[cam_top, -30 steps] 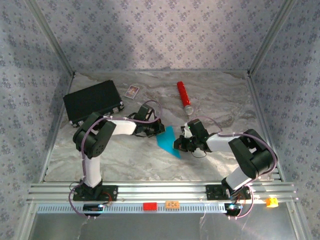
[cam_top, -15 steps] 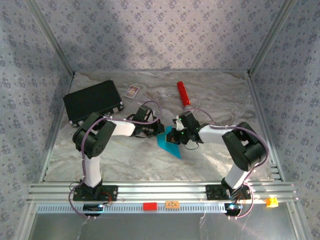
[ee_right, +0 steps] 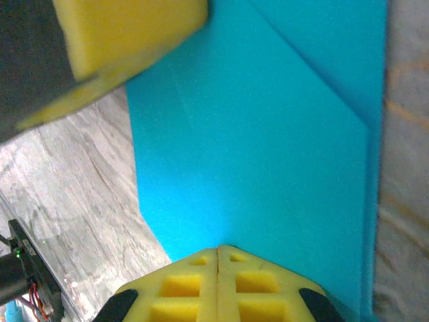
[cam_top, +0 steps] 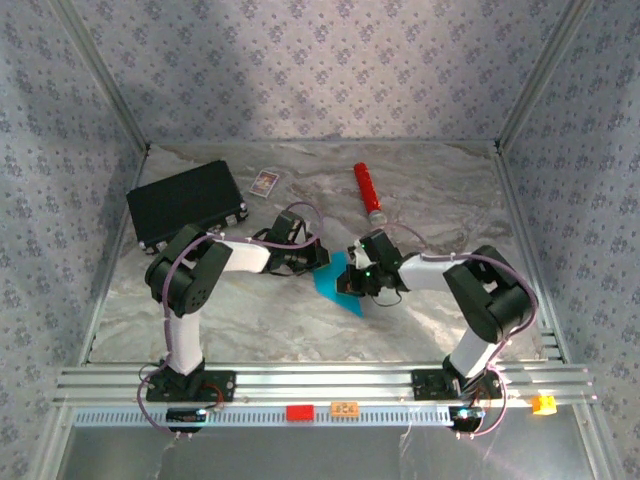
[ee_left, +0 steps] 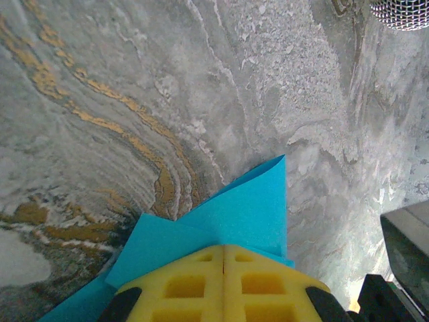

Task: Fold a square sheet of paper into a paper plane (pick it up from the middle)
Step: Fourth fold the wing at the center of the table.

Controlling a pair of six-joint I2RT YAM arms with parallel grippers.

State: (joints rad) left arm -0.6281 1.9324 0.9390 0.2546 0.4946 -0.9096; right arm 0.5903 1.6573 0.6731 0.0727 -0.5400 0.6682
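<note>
mid-worktop lies one blue paper (cam_top: 335,290), partly folded, between two grippers. the left gripper (ee_left: 223,249) and right gripper (ee_right: 218,251) each have fingers pressed together, tips down on the sheet. i'd pin one side firmly and run the other slowly along the fold. toward the far edge: one black case (cam_top: 185,203), one white card (cam_top: 264,181), one red cylinder (cam_top: 368,193).

Paper (ee_right: 268,168) cropped at top edge

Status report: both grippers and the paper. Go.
Left gripper shut, right gripper shut, tips on paper; pinch unclear. Paper part-folded, between the two. Black case, red cylinder lie apart, further back.
</note>
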